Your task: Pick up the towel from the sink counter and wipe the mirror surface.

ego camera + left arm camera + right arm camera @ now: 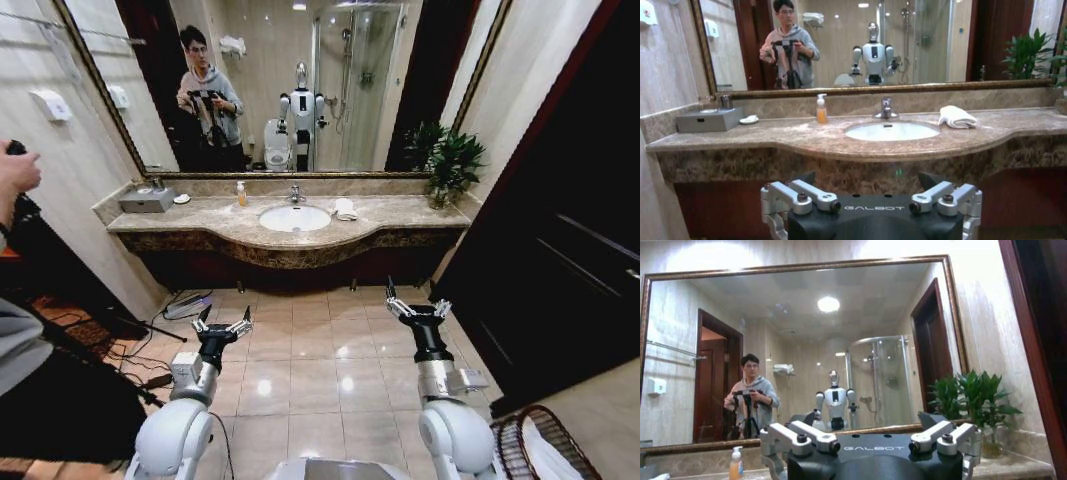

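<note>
Left gripper (pixel 223 322) was spread wide, nothing in it, held up over the floor tiles (pixel 300 350) well short of the sink. Right gripper (pixel 417 307) same: fingers splayed, empty, also above the tiles, higher than the left one.

Surface (pixel 390 213): speckled beige-brown marble with a bulging front, white oval basin (pixel 294 218) in the middle, chrome tap (pixel 294 193) behind it. Towel (pixel 345 208) lay folded on the surface just right of the basin, near the back edge, untouched. Orange soap bottle (pixel 241 194) stood left of the tap; grey box (pixel 145 199) sat at the far left end with a small white dish (pixel 181 199) beside it. Potted plant (pixel 446 158) stood at the right end.

Mirror (pixel 280 80) ran the full length of the surface, dark bronze frame, reflecting the robot and a glass shower. Dark wooden door (pixel 560 220) on the right, wicker basket (pixel 535 445) near the robot's right side, cables (pixel 150 350) on the floor left.

Mirror's top edge was cut off in the head view; what sat on the grey box was too small to make out.
</note>
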### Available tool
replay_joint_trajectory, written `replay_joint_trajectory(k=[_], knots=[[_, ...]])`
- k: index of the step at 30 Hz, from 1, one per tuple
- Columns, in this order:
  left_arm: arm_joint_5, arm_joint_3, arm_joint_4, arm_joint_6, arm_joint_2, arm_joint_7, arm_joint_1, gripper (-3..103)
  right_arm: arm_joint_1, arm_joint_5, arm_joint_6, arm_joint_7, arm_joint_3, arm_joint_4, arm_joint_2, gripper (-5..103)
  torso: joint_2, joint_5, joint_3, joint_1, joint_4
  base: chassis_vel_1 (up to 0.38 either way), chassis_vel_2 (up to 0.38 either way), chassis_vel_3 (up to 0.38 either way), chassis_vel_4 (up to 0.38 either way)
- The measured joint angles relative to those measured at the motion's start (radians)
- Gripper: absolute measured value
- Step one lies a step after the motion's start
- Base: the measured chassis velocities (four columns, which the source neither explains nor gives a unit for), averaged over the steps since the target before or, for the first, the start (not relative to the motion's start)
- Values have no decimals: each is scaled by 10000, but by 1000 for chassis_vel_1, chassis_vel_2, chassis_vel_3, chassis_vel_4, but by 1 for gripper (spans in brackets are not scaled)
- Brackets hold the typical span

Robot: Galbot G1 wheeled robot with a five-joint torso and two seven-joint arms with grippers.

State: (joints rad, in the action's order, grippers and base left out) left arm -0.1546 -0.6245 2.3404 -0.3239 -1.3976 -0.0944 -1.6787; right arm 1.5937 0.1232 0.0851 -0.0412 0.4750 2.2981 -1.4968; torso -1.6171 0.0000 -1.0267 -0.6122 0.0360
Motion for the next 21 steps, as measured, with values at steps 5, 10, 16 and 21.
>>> replay_joint_trajectory(k=[5, 10, 16, 21], knots=[[0, 0, 0, -1, 0, 0, 0, 100, 66, 0, 27, 13, 0, 30, -13, 100, 0, 0, 0, 0, 0, 0, 0, 0, 0], [0, 0, 0, 0, 0, 0, 0, 100, 112, -33, 53, 23, 0, 37, -89, 100, 0, 0, 0, 1, 0, 0, 0, 0, 0], [0, 0, 0, -1, 0, 0, 0, 100, 166, -88, 62, 35, -3, 70, -126, 100, 0, 0, 0, 1, 0, 0, 0, 0, 0], [0, 0, 0, 0, 0, 0, 0, 100, 194, -85, 62, 41, 48, 77, -109, 100, -1, 0, 1, 1, 0, 0, 0, 0, 0]])
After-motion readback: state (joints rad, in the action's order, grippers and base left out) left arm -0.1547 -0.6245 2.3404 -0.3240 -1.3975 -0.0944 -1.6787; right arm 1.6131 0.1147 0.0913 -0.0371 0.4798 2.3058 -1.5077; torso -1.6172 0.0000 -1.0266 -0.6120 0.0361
